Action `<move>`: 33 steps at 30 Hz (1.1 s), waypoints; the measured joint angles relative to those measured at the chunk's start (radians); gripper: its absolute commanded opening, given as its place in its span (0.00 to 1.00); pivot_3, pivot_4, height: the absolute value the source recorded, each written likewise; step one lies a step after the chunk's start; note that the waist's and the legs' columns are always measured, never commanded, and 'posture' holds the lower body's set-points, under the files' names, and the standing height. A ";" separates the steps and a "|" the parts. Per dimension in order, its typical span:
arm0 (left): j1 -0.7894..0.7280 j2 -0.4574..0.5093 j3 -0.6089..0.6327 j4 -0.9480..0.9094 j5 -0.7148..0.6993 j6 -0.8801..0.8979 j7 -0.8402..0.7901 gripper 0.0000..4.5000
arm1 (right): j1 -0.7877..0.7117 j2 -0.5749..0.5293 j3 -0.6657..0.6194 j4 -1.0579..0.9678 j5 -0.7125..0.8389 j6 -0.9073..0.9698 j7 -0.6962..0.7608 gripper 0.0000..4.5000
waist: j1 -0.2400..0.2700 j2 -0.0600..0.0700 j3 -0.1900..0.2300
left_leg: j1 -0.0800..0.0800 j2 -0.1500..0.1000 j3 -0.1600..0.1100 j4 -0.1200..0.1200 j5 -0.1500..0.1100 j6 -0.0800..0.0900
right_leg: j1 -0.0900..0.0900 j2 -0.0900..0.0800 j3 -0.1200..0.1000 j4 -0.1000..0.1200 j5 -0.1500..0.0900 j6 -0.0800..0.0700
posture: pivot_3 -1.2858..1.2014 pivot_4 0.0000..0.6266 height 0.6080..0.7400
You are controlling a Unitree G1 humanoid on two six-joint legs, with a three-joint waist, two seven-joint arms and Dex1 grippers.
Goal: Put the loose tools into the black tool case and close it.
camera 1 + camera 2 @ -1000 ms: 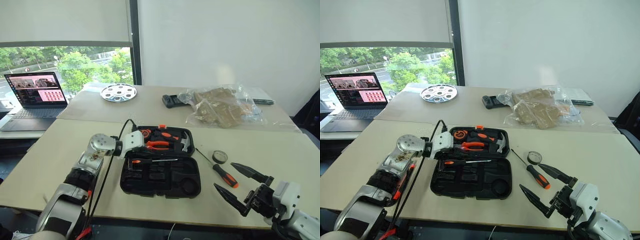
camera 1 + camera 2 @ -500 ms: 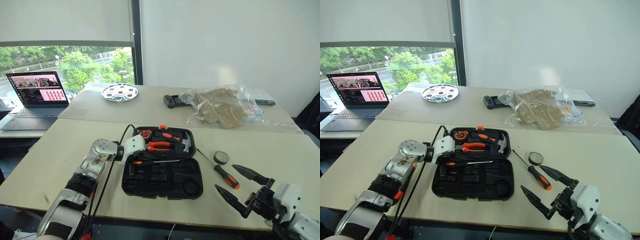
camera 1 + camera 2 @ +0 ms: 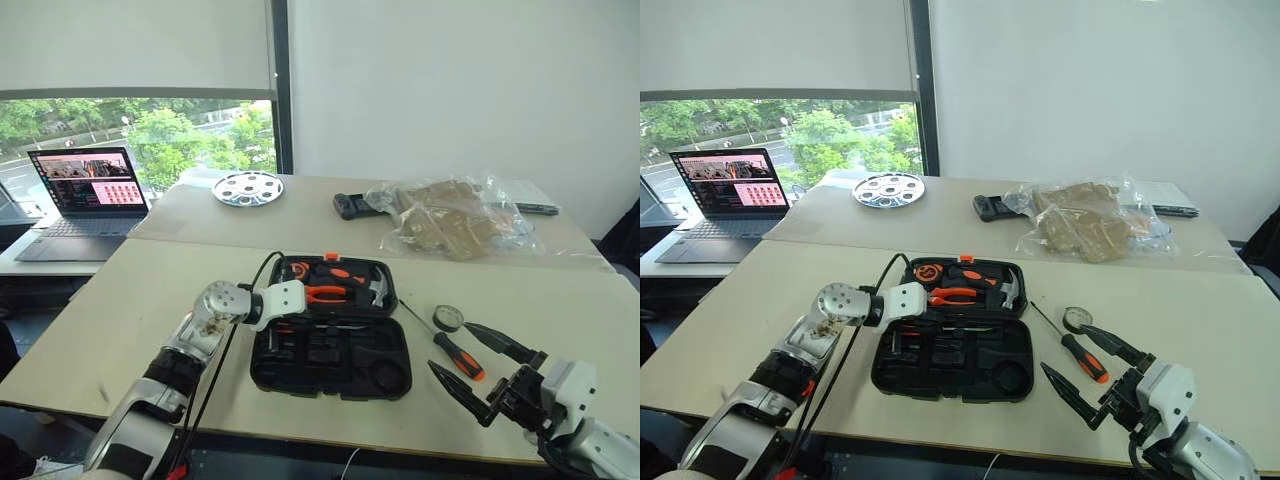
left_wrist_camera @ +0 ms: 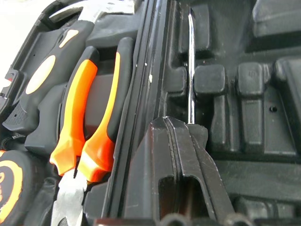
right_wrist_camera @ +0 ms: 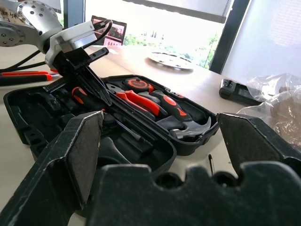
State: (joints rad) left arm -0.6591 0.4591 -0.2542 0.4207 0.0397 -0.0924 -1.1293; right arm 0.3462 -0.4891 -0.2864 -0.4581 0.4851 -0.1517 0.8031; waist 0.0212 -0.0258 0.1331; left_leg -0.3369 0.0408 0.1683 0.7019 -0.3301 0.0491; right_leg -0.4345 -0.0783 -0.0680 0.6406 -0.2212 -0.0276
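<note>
The black tool case (image 3: 262,365) lies open on the near table. My left gripper (image 4: 181,128) is shut just over a black-and-orange screwdriver, whose steel shaft (image 4: 190,70) runs along the moulded slots of the case's near half. Its handle (image 5: 77,94) shows partly under the fingers. A second black-and-orange screwdriver (image 3: 456,351) lies on the table to the right of the case, with a small black tape roll (image 3: 447,318) just behind it. My right gripper (image 3: 487,368) hovers open near the table's front edge, right of the case, with nothing between its fingers.
Orange-handled pliers (image 3: 328,294), a hammer (image 3: 377,291) and an orange tape measure (image 3: 297,268) sit in the case's far half. To the left is a laptop, and on the far table are a metal plate (image 3: 247,188), a black gadget (image 3: 352,205) and a plastic bag (image 3: 455,215).
The camera has shifted, so the whole scene sits slightly further right. My left gripper is still over the screwdriver in the case's near half. The right gripper stays open in place.
</note>
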 measured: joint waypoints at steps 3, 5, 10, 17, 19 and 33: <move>0.075 0.015 0.096 -0.021 -0.150 -0.014 -0.052 0.09 | -0.016 -0.014 -0.003 0.019 0.013 0.002 0.015 1.00 | -0.010 -0.001 0.001 | -0.004 0.000 0.000 0.000 0.001 -0.002 | -0.005 0.000 0.000 0.001 0.000 0.000 | 0.52 0.24 1.00; 0.111 0.053 0.166 -0.048 -0.223 -0.015 -0.076 0.16 | -0.017 -0.033 -0.007 0.033 0.027 0.005 0.036 1.00 | -0.017 -0.001 0.002 | -0.004 0.002 0.000 0.000 0.001 -0.002 | -0.005 0.001 -0.001 0.001 0.000 0.000 | 0.52 0.24 1.00; 0.303 0.223 0.359 -0.181 -0.373 -0.010 -0.144 0.54 | 0.036 -0.058 -0.069 0.075 0.042 0.005 0.073 1.00 | -0.029 0.000 0.003 | 0.000 0.003 0.000 -0.004 0.000 -0.005 | -0.004 0.001 -0.001 0.001 -0.002 0.000 | 0.52 0.24 1.00; 0.559 0.381 0.519 -0.174 -0.477 0.061 -0.252 1.00 | 0.274 -0.047 -0.218 0.145 0.045 -0.031 0.127 1.00 | -0.006 0.001 0.004 | 0.000 0.003 0.000 -0.005 -0.003 -0.005 | -0.003 -0.003 -0.001 0.000 -0.010 0.008 | 0.52 0.24 1.00; 0.588 0.395 0.542 -0.198 -0.524 0.127 -0.270 1.00 | 0.308 -0.070 -0.218 0.145 0.033 -0.015 0.138 1.00 | -0.009 0.001 0.004 | 0.000 0.003 0.000 -0.005 -0.003 -0.004 | -0.003 -0.010 -0.001 0.000 -0.010 0.008 | 0.52 0.24 1.00; 0.590 0.334 0.502 -0.408 -0.570 0.182 -0.224 1.00 | -0.302 -0.399 0.094 0.203 -0.032 0.715 -0.044 1.00 | -0.018 0.001 0.005 | -0.001 0.005 -0.001 -0.007 0.003 -0.012 | -0.006 0.001 -0.003 0.001 -0.001 -0.007 | 0.52 0.24 1.00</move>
State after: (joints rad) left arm -0.0686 0.7933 0.2483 0.0124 -0.5298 0.0898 -1.3535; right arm 0.0441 -0.8877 -0.1926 -0.2547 0.4532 0.5636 0.7591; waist 0.0031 -0.0245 0.1378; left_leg -0.3383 0.0458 0.1673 0.6945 -0.3274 0.0368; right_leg -0.4409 -0.0769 -0.0712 0.6411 -0.2223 -0.0348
